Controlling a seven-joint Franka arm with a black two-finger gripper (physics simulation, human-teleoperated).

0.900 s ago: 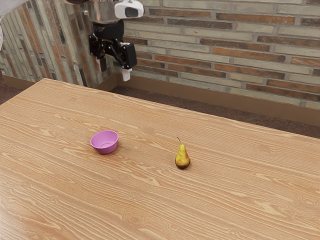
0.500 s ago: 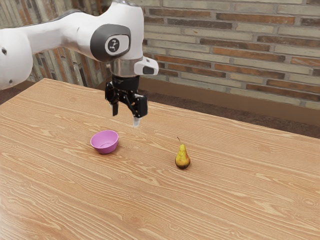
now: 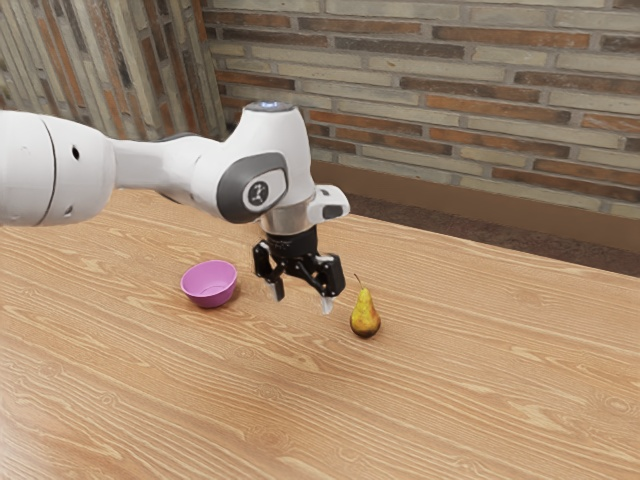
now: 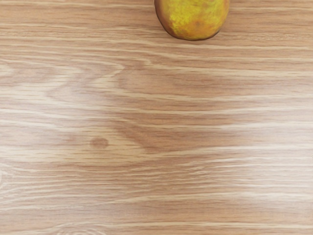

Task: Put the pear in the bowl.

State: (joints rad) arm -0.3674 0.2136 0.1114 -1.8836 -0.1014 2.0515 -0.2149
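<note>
My black gripper (image 3: pixel 301 300) hangs above the table between the bowl and the pear, fingers pointing down and spread apart with nothing between them. Just toward the exterior view's right of it, the yellow-brown pear (image 3: pixel 365 315) stands upright on the table, stem up. The pink bowl (image 3: pixel 210 284) sits on the table toward the exterior view's left, and its visible inside holds nothing. In the wrist view, part of the pear (image 4: pixel 192 18) appears at the edge, over bare wood.
The wooden table (image 3: pixel 450 400) extends around both objects. Behind its far edge rises a brick wall (image 3: pixel 480 110). The white arm (image 3: pixel 160 165) reaches in from the exterior view's left, above the table.
From above the table's far edge, my gripper has come down and toward the exterior view's right, close to the pear. Bowl and pear have stayed where they were.
</note>
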